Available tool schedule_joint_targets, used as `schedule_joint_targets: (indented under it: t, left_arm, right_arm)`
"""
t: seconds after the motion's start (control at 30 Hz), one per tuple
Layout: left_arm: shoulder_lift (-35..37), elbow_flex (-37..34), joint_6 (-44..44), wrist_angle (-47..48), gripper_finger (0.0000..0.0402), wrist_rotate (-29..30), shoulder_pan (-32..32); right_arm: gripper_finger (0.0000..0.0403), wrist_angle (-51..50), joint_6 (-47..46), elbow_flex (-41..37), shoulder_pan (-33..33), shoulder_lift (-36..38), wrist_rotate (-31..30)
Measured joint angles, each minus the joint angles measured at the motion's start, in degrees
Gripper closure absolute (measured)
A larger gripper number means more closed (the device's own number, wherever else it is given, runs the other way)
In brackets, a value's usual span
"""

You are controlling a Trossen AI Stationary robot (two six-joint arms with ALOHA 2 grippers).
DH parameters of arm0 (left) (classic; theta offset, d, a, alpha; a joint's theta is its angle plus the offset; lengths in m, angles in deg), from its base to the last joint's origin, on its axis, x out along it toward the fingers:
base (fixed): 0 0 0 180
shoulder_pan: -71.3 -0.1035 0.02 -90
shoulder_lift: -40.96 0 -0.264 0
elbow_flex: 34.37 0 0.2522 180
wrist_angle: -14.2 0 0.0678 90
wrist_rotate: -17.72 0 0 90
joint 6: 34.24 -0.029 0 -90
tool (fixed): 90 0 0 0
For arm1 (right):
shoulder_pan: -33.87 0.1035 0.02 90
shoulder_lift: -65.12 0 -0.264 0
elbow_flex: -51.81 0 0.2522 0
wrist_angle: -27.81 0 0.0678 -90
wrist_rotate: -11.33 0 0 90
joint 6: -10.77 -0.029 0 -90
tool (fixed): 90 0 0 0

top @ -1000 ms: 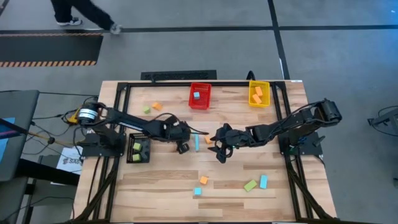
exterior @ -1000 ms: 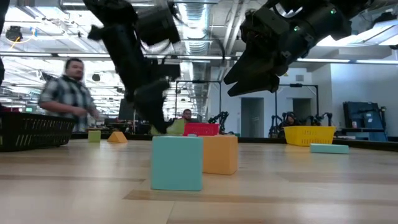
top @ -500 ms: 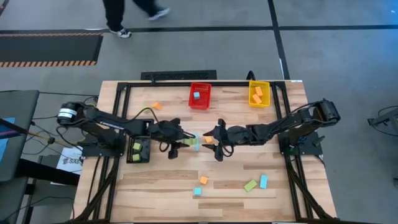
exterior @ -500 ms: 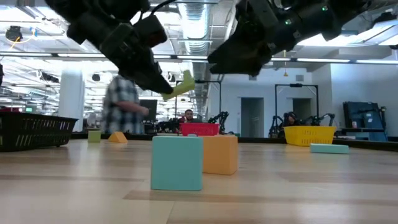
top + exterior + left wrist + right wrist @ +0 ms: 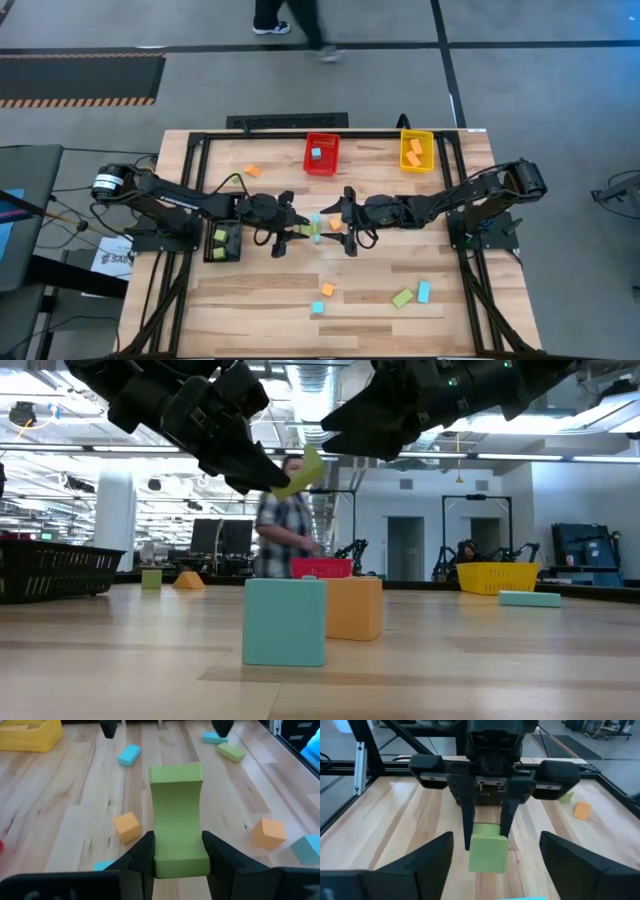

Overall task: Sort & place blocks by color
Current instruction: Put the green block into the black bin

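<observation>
Beyond the pale wooden tabletop (image 5: pixel 250 310) lies a grey floor where a person (image 5: pixel 290 22) walks past the far edge. Over the middle of the tabletop the left hand (image 5: pixel 291 229) pinches a lime green bar (image 5: pixel 303 230) lifted clear of the wood, its two fingers (image 5: pixel 145 856) pressed against the long sides near one end, so most of the bar juts forward. The right hand (image 5: pixel 344 222) faces it just beside the free end, fingers spread wide on either side, touching nothing.

The bar looks solid, stiff and light, with smooth faces, one of them hollowed in a curve; a firm pinch across two opposite flat sides should hold it, though the smooth finish could let it pivot if gripped only at the tip. If the right hand is to take it, the free end is the open place to close on.

Directly under the two hands lie a light blue bar (image 5: pixel 316 227) and an orange block (image 5: pixel 335 225), so a dropped bar would land among them. A red bin (image 5: pixel 321 155) with a blue block inside and a yellow bin (image 5: pixel 417 151) with orange blocks sit at the far edge; a black bin (image 5: pixel 222 241) holding green blocks sits toward the left edge, in front of the left arm. Near the front edge lie an orange cube (image 5: pixel 327 289), a blue cube (image 5: pixel 317 308), a green block (image 5: pixel 402 298) and a blue block (image 5: pixel 424 291). The close-set hands are the main crowding.
</observation>
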Motion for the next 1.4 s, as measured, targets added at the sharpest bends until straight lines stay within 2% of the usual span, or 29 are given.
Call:
schedule_joint_targets:
  t: [0.13, 0.27, 0.37, 0.8, 0.93, 1.4]
  left_arm:
    - [0.00, 0.00, -0.16, -0.07, 0.0301, -0.01, 0.11]
    - [0.00, 0.00, -1.34, -1.92, 0.0301, 0.01, 0.11]
    - [0.00, 0.28, -2.26, -5.00, 0.0301, -0.24, 0.10]
    - [0.00, 2.75, -4.27, -4.82, 0.0301, 0.56, 0.08]
    - [-0.02, 2.75, -4.25, -5.05, 0.0301, 0.56, 0.08]
    - [-0.02, 2.78, -4.24, -6.13, 0.0301, 2.12, 0.00]
  right_arm:
    - [0.0043, -0.20, -0.46, 0.00, -0.18, 0.00, 0.13]
    - [0.0028, -0.04, -0.72, 0.00, -0.18, 0.00, 0.07]
    - [0.0026, -0.05, -0.74, 0.00, -0.38, -0.01, 0.11]
    - [0.0032, 2.65, 1.70, 0.00, -0.43, -0.02, 0.02]
    - [0.0050, 4.51, 3.03, 0.00, -0.43, -0.02, 0.00]
    - [0.0157, 4.10, 3.10, 0.00, -0.43, -0.02, 1.01]
